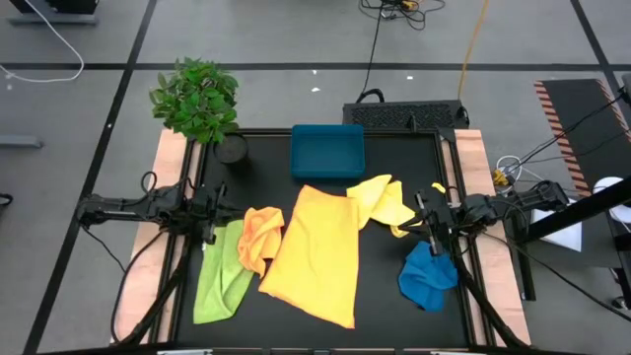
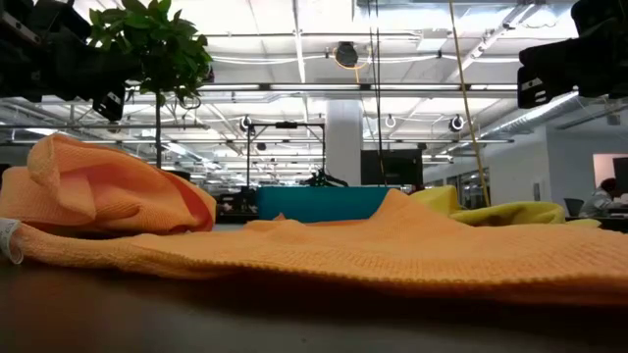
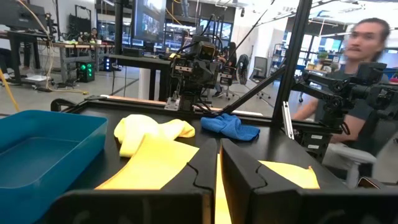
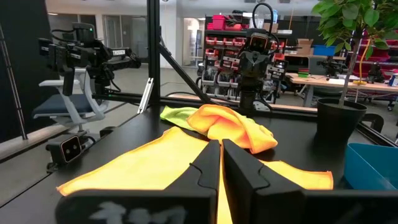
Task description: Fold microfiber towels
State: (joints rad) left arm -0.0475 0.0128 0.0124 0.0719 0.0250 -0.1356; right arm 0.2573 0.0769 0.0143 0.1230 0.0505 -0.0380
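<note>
Five towels lie loose on the black table. The golden yellow towel (image 1: pixel 314 254) is spread flat in the middle. The orange towel (image 1: pixel 260 235) is bunched at its left edge and overlaps the lime green towel (image 1: pixel 222 271). The pale yellow towel (image 1: pixel 383 202) is crumpled at its far right corner. The blue towel (image 1: pixel 428 276) is heaped near the right side. My left gripper (image 1: pixel 219 209) is shut, level above the table's left side and over the lime green towel's far end. My right gripper (image 1: pixel 426 212) is shut, level above the right side, between the pale yellow and blue towels.
A teal tray (image 1: pixel 327 151) stands at the far middle of the table. A potted plant (image 1: pixel 197 99) stands at the far left corner. Wooden rails run along both sides. A person (image 3: pixel 367 56) sits beyond the table's right side.
</note>
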